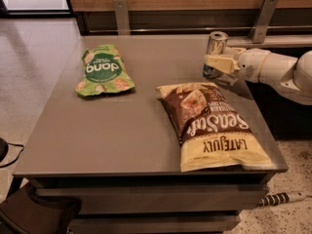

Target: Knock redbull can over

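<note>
The redbull can (pixel 216 45) stands upright near the far right of the grey table (pixel 122 130), a slim silver and blue can with a shiny top. My gripper (pixel 217 62) reaches in from the right on a white arm (pixel 273 69). Its cream tip lies across the front of the can's lower half, at or touching the can's side. The lower part of the can is partly hidden behind the gripper.
A brown and yellow chip bag (pixel 212 123) lies flat just in front of the can. A green snack bag (pixel 102 72) lies at the far left. A wooden wall with metal brackets (pixel 122 16) runs behind the table. A cable (pixel 280 198) lies on the floor at the right.
</note>
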Controlling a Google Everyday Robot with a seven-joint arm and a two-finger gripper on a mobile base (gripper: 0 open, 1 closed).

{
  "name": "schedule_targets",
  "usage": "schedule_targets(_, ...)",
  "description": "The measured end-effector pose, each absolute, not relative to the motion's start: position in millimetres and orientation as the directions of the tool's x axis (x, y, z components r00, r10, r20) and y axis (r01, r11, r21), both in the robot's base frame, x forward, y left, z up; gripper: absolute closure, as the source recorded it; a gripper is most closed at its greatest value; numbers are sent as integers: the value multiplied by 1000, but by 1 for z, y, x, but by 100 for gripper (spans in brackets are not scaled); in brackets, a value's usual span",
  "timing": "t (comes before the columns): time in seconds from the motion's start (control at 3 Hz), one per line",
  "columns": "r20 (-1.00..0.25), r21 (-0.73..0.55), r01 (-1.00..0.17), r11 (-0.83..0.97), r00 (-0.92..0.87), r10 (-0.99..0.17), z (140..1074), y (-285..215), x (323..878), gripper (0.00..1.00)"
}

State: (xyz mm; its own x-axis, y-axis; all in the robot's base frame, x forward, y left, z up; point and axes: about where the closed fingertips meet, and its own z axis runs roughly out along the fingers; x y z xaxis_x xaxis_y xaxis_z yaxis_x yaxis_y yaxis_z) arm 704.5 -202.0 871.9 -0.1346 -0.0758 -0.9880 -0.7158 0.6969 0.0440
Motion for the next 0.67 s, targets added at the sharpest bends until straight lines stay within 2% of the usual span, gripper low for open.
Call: schedule_targets(0.67,-988,46,-721,692,-135,-75,872,-197,705,95)
